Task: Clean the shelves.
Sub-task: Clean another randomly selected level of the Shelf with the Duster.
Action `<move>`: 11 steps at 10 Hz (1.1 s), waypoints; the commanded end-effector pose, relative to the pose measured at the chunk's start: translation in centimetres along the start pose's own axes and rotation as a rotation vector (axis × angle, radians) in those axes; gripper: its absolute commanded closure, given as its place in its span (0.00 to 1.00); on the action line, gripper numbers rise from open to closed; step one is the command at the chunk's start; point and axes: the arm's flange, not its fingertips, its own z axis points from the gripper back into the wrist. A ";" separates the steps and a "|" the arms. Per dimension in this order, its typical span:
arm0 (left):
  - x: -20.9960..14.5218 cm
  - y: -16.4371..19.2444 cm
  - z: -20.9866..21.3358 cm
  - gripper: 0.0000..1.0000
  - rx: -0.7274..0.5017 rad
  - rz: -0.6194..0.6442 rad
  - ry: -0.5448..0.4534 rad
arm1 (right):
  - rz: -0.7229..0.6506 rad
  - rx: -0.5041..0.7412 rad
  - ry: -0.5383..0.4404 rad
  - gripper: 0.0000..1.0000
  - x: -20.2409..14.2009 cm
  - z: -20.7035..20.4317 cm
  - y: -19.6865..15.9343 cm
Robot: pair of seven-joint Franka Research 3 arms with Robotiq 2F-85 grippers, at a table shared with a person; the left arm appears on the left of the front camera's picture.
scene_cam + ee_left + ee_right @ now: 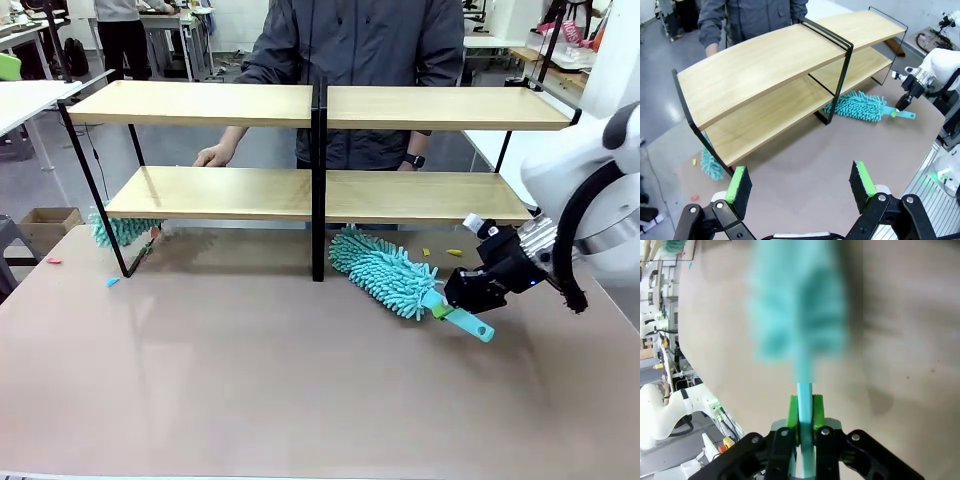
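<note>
The shelves (320, 105) stand along the far edge of the brown table, two tiers of light wooden boards on a black frame (780, 65). A teal fluffy duster (385, 270) lies slanted in front of the lower right board, its head near the central upright. My right gripper (458, 298) is shut on its handle (804, 415); the duster's head (797, 305) looks blurred in the right wrist view. My left gripper (800, 184) hangs open and empty above the table's near side, well back from the shelves, its green pads (738, 184) wide apart.
A second teal duster (125, 230) lies under the shelves' left end (710, 162). A person stands behind the shelves with a hand (215, 155) near the lower left board. Small coloured scraps (455, 252) lie on the table. A cardboard box (50, 225) sits off the left edge.
</note>
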 end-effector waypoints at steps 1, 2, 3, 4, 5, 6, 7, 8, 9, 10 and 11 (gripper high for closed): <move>0.0 -0.1 0.0 0.00 0.003 0.001 0.006 | 0.007 -0.002 -0.072 0.87 1.1 -1.8 0.0; 0.0 -0.1 0.0 0.00 0.003 0.001 0.006 | -0.024 -0.035 -0.089 0.87 1.3 -2.0 -0.6; 0.0 -0.1 0.0 0.00 0.003 0.001 0.006 | -0.058 -0.067 -0.119 0.87 1.1 -1.4 -1.0; 0.0 -0.1 0.0 0.00 0.003 0.001 0.006 | -0.131 -0.093 -0.143 0.87 0.6 -0.4 -1.7; 0.0 -0.1 0.0 0.00 0.003 0.001 0.006 | -0.184 -0.131 -0.161 0.87 0.1 0.4 -2.4; 0.0 -0.1 0.0 0.00 0.003 0.001 0.006 | -0.238 -0.173 -0.199 0.87 -0.4 1.3 -3.2; 0.0 -0.1 0.0 0.00 0.003 0.001 0.006 | -0.286 -0.248 -0.255 0.87 -1.1 2.5 -3.9; 0.0 -0.1 0.0 0.00 0.003 0.001 0.006 | -0.362 -0.353 -0.302 0.87 -2.2 4.1 -4.5; 0.0 -0.1 0.0 0.00 0.003 0.001 0.006 | -0.416 -0.418 -0.303 0.87 -3.4 5.4 -4.7; 0.0 -0.1 0.0 0.00 0.003 0.001 0.006 | -0.465 -0.467 -0.295 0.87 -4.5 6.2 -5.1; 0.0 -0.1 0.0 0.00 0.003 0.001 0.006 | -0.493 -0.511 -0.320 0.87 -5.3 7.0 -5.4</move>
